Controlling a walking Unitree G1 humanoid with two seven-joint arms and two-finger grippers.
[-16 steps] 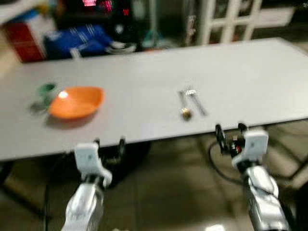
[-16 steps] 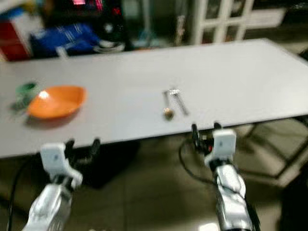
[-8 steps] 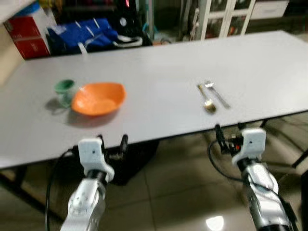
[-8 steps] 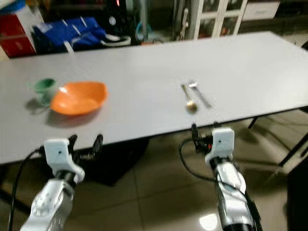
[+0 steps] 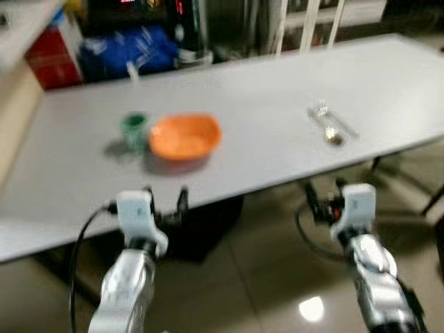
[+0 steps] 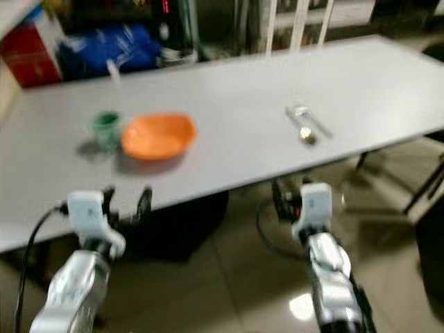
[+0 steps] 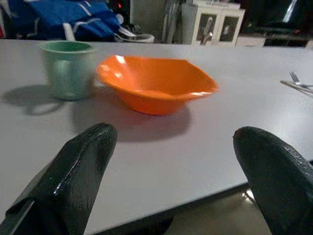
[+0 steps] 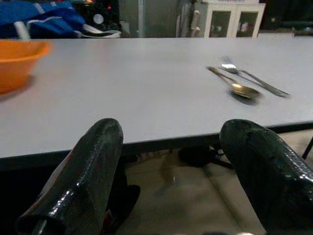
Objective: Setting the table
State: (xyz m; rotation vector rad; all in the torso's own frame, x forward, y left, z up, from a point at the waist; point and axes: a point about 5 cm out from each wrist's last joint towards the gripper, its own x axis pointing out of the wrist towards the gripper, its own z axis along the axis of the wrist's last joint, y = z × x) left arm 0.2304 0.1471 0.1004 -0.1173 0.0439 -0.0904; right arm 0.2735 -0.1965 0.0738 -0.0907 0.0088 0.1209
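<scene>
An orange bowl [image 5: 185, 136] sits on the long white table [image 5: 263, 97], with a green cup [image 5: 134, 130] just to its left. A spoon [image 5: 331, 134] and a fork [image 5: 334, 119] lie side by side toward the table's right. My left gripper [image 5: 165, 200] is open, held in front of the table's near edge below the bowl. My right gripper [image 5: 322, 193] is open too, just short of the near edge below the cutlery. In the left wrist view the bowl [image 7: 155, 83] lies ahead between the fingers [image 7: 78, 171] and the cup ahead of the left finger.
Behind the table are a blue bag [image 5: 128, 48], a red box [image 5: 57, 59] and white cabinet doors [image 5: 316, 14]. Table legs [image 5: 416, 191] and a dark object [image 5: 205, 229] stand under the table on a tiled floor.
The whole view has shifted: bowl, cup and cutlery now sit further right in the picture, so the camera has turned left. Both grippers stay open at the table's edge.
</scene>
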